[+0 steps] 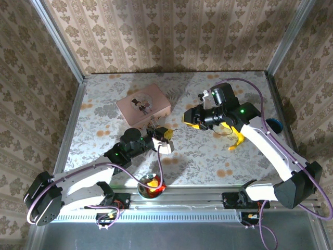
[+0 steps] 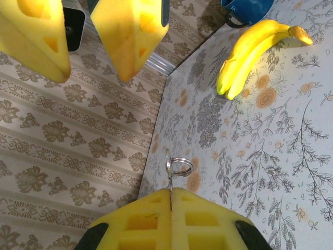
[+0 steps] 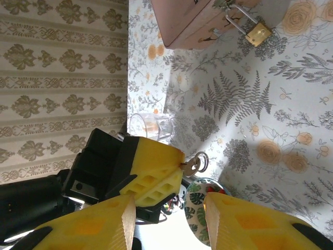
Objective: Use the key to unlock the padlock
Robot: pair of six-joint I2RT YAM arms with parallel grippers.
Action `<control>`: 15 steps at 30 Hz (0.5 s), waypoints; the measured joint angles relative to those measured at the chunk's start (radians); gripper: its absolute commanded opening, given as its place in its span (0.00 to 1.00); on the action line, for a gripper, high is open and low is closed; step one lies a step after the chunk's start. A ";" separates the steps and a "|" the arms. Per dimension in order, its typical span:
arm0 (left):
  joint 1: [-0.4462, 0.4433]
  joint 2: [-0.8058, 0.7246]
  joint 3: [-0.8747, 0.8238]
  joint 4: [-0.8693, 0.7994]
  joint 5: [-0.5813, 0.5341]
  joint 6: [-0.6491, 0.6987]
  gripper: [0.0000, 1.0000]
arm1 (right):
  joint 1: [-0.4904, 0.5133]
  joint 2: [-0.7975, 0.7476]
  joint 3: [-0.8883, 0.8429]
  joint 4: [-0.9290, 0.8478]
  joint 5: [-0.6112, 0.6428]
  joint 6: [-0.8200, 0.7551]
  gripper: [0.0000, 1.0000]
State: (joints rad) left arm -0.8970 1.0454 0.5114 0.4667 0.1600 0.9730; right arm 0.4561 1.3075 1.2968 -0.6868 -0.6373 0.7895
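My left claw [image 2: 170, 194] is clamped on the key [image 3: 192, 166]. My right claw [image 3: 169, 205] stands apart, holding nothing. The padlock [image 3: 258, 33] lies on the counter [image 3: 270, 104], its shackle at the pink box [image 3: 190, 21].

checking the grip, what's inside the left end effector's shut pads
The key, pinched in the shut left end effector. Its end with the split ring sticks out; the rest is covered by the yellow pads.
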 measured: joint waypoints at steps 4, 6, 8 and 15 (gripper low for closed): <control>0.000 0.000 0.000 0.003 0.009 0.002 0.00 | 0.004 0.000 0.000 0.006 -0.007 0.016 0.38; 0.000 0.000 0.000 0.007 0.013 0.005 0.00 | 0.005 0.000 -0.005 0.010 -0.008 0.024 0.36; 0.000 0.000 0.000 0.011 0.017 0.006 0.00 | 0.007 0.000 -0.025 0.032 -0.018 0.035 0.35; -0.001 0.000 0.000 0.013 0.027 0.008 0.00 | 0.033 0.033 -0.089 0.094 -0.041 0.080 0.35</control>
State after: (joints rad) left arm -0.8982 1.0454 0.5114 0.4801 0.1871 0.9813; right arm 0.4892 1.3403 1.2079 -0.5930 -0.6785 0.8700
